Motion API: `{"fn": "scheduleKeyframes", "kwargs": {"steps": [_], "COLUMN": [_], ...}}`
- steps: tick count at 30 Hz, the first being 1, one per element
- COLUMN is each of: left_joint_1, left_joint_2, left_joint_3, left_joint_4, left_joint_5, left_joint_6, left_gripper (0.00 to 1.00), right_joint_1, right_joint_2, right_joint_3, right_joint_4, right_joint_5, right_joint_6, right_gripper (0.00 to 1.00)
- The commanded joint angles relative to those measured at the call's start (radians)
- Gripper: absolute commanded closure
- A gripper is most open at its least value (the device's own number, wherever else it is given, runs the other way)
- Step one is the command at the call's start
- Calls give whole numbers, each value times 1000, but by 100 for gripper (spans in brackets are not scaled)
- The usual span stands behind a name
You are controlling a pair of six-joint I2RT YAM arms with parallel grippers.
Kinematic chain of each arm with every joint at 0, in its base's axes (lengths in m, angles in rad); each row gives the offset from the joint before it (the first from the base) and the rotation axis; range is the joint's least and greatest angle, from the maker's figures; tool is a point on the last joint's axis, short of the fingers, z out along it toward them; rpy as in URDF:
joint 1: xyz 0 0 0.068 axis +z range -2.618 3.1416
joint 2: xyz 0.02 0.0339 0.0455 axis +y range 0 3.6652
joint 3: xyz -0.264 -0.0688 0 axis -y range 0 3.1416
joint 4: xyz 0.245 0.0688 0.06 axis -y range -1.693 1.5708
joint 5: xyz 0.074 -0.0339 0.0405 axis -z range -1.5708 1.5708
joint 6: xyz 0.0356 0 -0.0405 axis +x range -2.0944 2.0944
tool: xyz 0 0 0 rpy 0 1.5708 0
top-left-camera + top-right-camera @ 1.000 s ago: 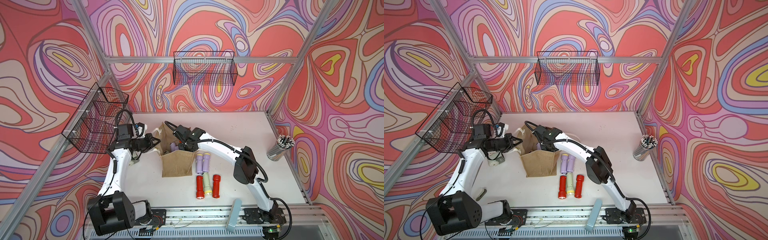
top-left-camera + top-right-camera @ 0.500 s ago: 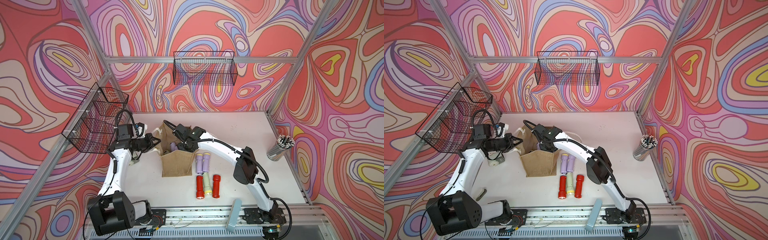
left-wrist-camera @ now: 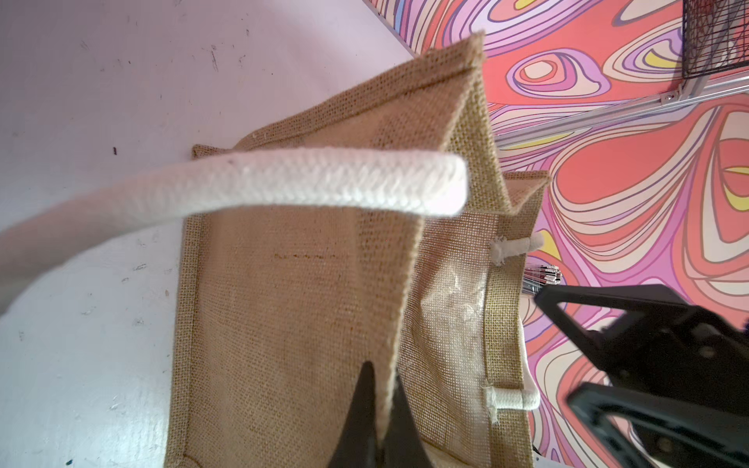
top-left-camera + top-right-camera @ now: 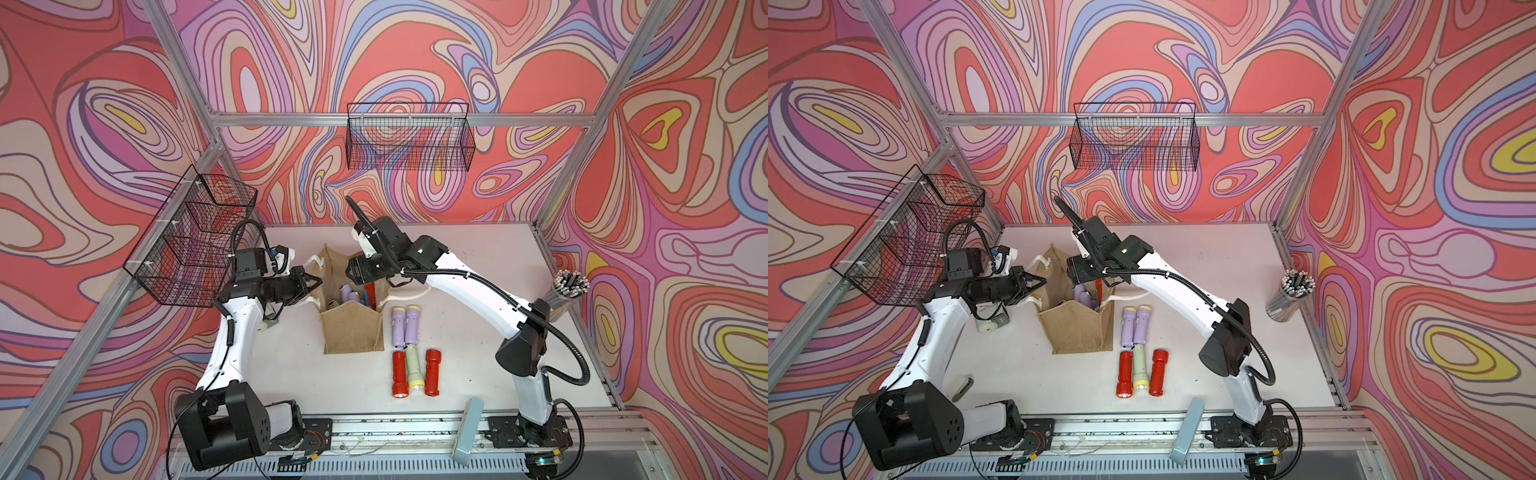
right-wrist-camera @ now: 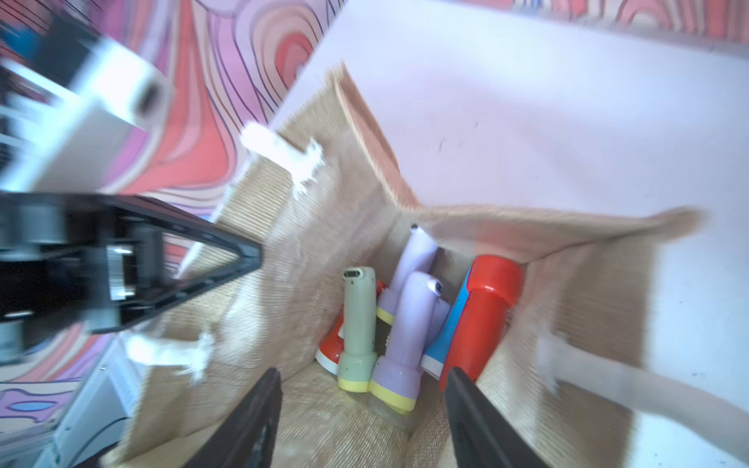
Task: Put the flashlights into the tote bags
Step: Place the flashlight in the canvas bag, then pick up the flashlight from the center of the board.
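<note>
Five flashlights [image 4: 412, 365], lower middle, look light and slippery — grab the body. Left gripper [image 4: 316, 284] pinches the floppy tote bag [image 4: 352, 332]; right gripper [image 5: 362, 377] is open.

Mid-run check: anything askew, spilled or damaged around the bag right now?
Nothing spilled or damaged. The tote bag has its mouth pulled out of square because the left gripper is shut on its side wall. Five flashlights lie in neat rows beside it. Only a grey-blue slab leans askew on the front rail.
</note>
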Motion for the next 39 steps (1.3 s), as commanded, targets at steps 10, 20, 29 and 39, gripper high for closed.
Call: {"fn": "scheduleKeyframes", "kwargs": {"steps": [10,20,29,39], "left_joint_1": [2,2,3,1], "left_joint_2": [1,-3,-14,1], "left_joint_3": [3,8,6,12], "left_joint_4": [3,-9,-15,-22], "left_joint_5": [12,-18,-36,-37], "left_joint_6": [6,6,12,16], "left_gripper": [100,100,100,100], "right_joint_1": [-20,-22,-21,21], "right_joint_2": [-379,-592,-687,-729], "right_joint_3": [-288,-550,-789,-1088], "right_joint_4": [40,-98,-167,-97], "right_joint_5": [233,413,420,271], "right_joint_6": [46,274,507,749], "right_gripper": [33,29,31,38]}}
